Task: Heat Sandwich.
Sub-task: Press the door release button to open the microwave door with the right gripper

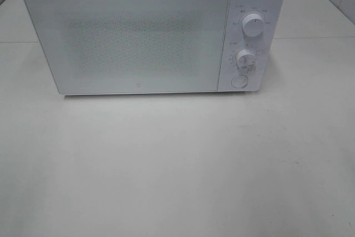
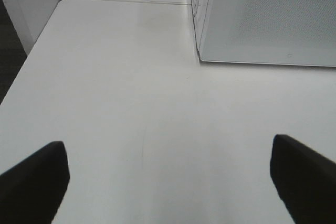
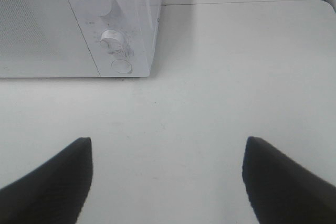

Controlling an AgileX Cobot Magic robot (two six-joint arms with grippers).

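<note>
White microwave (image 1: 138, 31) on table (image 1: 177, 165), door (image 1: 127, 40) closed. Sandwich in no view; behind frosted door or elsewhere, cannot tell. Left gripper (image 2: 168, 142) spread wide, empty, over bare table. Right gripper (image 3: 168, 140) likewise parted, empty, facing round button (image 3: 121, 65), likely door release. Risks: hard push on button slides oven back; timer knob (image 3: 112, 40) turned with cavity empty.

The high camera looks down on the microwave (image 1: 133, 37) and table (image 1: 177, 165). Wrist cameras look low past left hand (image 2: 168, 142) and right hand (image 3: 168, 140) toward it.
</note>
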